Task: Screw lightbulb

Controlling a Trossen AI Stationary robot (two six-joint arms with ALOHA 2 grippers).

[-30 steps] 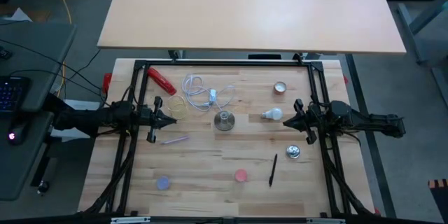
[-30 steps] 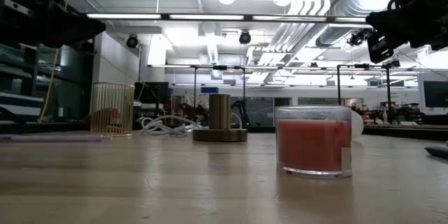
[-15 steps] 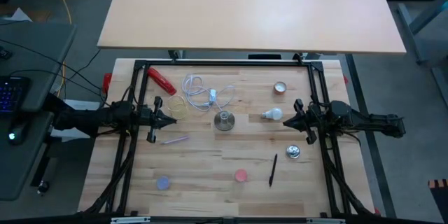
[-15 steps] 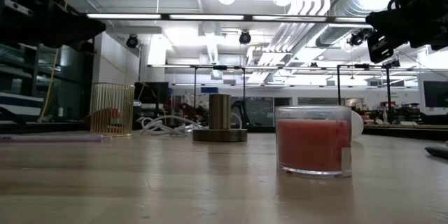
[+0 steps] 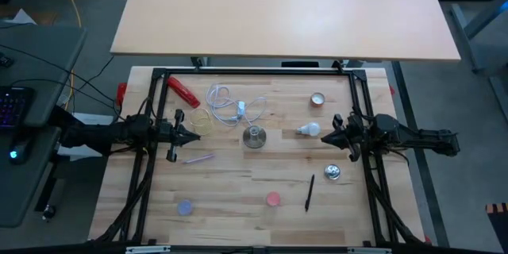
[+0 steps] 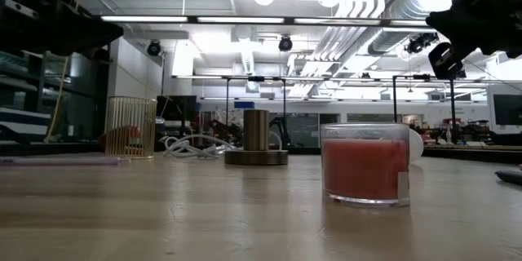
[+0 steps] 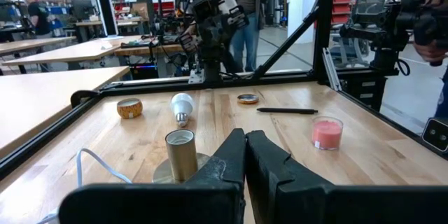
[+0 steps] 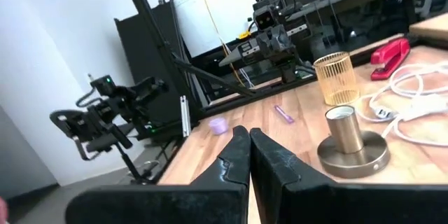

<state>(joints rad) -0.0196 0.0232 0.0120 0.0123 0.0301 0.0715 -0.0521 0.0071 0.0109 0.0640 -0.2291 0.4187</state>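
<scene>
Lying on its side, the frosted white lightbulb rests untouched; both tools pressed together, empty.

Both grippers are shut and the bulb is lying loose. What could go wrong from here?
The lightbulb lies on its side near the right gripper; a nudge from shut fingers could roll it. The socket stand sits unheld, so it might slide or turn while screwing. The white cable nearby could snag the left gripper.

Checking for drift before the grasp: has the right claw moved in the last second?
Yes, slightly. In the low view the right claw has turned a little in place, judged against the black frame rail. The claw is shut and holds nothing.
</scene>
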